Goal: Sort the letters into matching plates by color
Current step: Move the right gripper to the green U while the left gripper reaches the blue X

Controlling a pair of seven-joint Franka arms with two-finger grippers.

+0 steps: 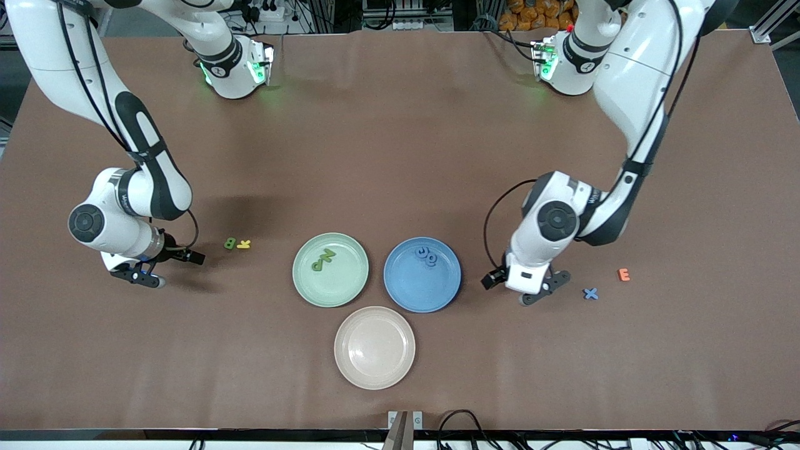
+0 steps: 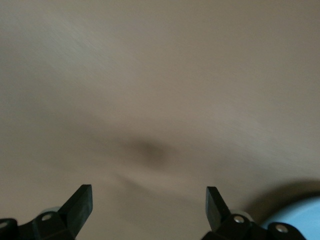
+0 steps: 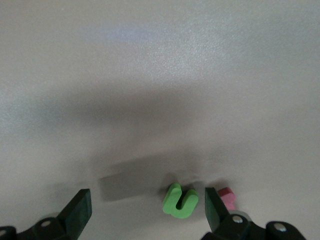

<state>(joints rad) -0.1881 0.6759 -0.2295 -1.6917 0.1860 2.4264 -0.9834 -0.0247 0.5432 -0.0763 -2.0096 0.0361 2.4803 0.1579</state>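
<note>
Blue X (image 1: 590,293) and orange E beside left end effector (image 1: 542,292)

Both arms reach in from their bases, elbows bent, wrists angled down twd the table. Left gripper (image 1: 536,292) hangs low over the tabletop beside the blue plate (image 1: 422,274), on the side twd the left arm's end; fingers (image 2: 80,205) spread wide, nothing betw them. Right gripper (image 1: 145,279) sits low, well apart from that plate, twd the right arm's end; fingers (image 3: 77,210) also wide apart, empty.
</note>
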